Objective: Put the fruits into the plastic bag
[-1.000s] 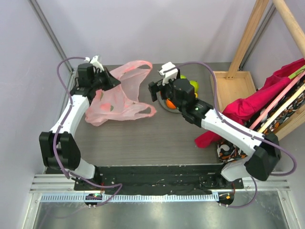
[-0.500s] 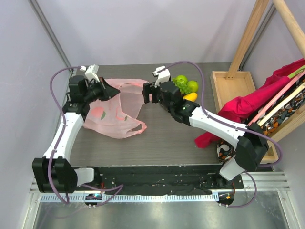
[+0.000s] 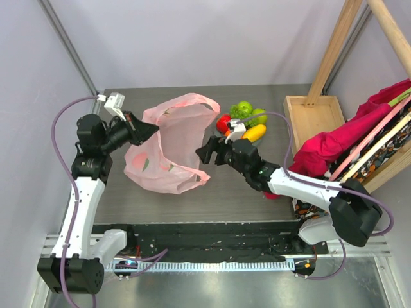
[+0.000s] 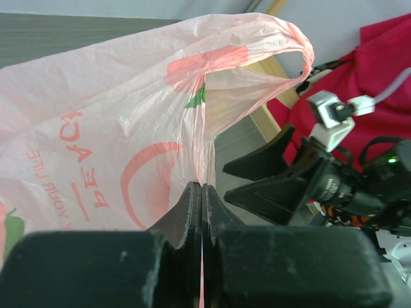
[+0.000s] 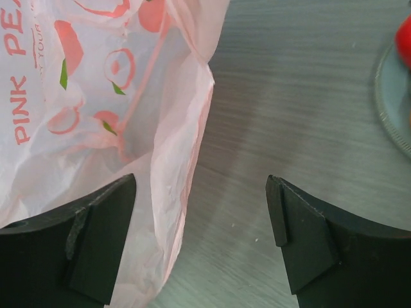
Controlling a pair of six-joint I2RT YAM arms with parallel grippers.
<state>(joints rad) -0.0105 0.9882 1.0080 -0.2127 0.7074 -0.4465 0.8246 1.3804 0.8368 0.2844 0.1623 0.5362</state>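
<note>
Matte grey wood-grain table (image 3: pixel 244 192), flat and rectangular. Above its 10 o'clock area, raised off the surface: thin, crinkly, translucent pink plastic bag (image 3: pixel 170 138), printed with peach shapes and lettering, mouth sagging open, one loop handle arching at the top. At 3 o'clock, soft magenta cloth (image 3: pixel 334 144), draped in folds. At 1 o'clock, shallow square tray (image 3: pixel 311 119) of pale wood.

Black, wedge-fingered left gripper (image 3: pixel 151 130), clamped flat on a gathered pleat of the bag at its 9 o'clock edge. Right gripper (image 3: pixel 202 154), fingers spread wide and gripping nothing, at the bag's 4 o'clock; bag film bulging just in front of one finger.

Smooth grey plate rim (image 5: pixel 392 109) at 12 o'clock, carrying glossy fruits, all outside the bag: knobbly green grape bunch (image 3: pixel 242 109), round red apple (image 3: pixel 223 122), oval yellow mango (image 3: pixel 254 133), round green apple (image 3: pixel 259 116).
</note>
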